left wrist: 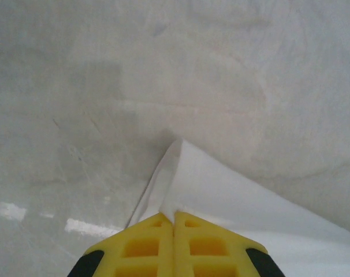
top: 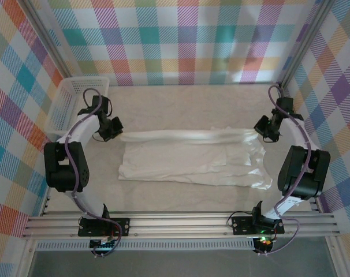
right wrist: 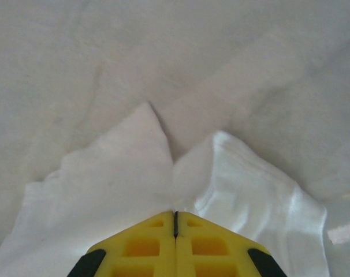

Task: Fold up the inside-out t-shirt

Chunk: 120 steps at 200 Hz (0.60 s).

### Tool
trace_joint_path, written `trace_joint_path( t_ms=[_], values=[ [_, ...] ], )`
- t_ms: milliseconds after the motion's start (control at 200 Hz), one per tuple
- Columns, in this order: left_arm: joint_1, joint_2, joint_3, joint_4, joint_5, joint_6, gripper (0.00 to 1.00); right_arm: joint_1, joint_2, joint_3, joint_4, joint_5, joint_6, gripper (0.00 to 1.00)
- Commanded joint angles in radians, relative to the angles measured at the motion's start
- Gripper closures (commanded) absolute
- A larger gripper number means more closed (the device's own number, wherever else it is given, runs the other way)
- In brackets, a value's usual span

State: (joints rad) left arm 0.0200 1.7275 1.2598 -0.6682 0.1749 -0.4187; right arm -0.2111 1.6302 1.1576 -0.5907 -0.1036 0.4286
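As seen from above, the shirt (top: 192,158) is white, soft and creased, and it lies lengthwise across the middle of the table (top: 181,104). Its near portion lies flat in a rough rectangle. Its far edge is drawn into a long ridge, and the right end is bunched into folds.

At the ridge's left end, the left gripper (left wrist: 174,216) has its yellow fingers pressed together. Its jaws are closed on a pointed corner of the shirt, which rises from the surface into the tips. At the ridge's right end, the right gripper (right wrist: 175,214) is likewise clamped on cloth. Two lobes fan out beyond its tips, and the right lobe shows a thicker, ridged edge.

The table surface is pale, mottled beige. A white mesh basket (top: 71,101) stands at the far left corner, apart from the shirt. The walls (top: 186,34) are covered in multicoloured plaid. An aluminium rail (top: 181,222) along the near edge carries both arm bases.
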Motion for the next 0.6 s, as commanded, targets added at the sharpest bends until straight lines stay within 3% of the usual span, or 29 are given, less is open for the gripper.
trace_joint_path(
  t_ms=[0, 95, 190, 245, 300, 445, 595],
  values=[
    [0.002, 0.024, -0.087, 0.039, 0.027, -0.015, 1.00, -0.010, 0.058, -0.079, 0.023, 0.047, 0.044, 1.00],
    [-0.010, 0.032, -0.130, 0.054, 0.017, -0.023, 0.99, -0.011, 0.079, -0.099, 0.011, 0.059, 0.053, 0.95],
    [-0.012, 0.015, -0.134, 0.062, 0.016, -0.026, 0.75, -0.009, 0.045, -0.089, -0.002, 0.060, 0.045, 0.70],
    [-0.014, -0.002, -0.123, 0.058, 0.015, -0.022, 0.61, -0.009, 0.018, -0.062, -0.020, 0.052, 0.037, 0.65],
    [-0.015, -0.019, -0.107, 0.042, 0.011, -0.019, 0.54, -0.003, -0.015, -0.036, -0.033, 0.053, 0.032, 0.63],
    [-0.039, -0.093, -0.080, -0.004, 0.005, -0.011, 0.48, 0.065, -0.052, 0.005, 0.019, 0.048, -0.031, 0.52],
    [-0.103, -0.196, -0.077, -0.023, 0.004, -0.022, 0.43, 0.144, 0.109, 0.147, -0.008, 0.117, -0.069, 0.43]
  ],
)
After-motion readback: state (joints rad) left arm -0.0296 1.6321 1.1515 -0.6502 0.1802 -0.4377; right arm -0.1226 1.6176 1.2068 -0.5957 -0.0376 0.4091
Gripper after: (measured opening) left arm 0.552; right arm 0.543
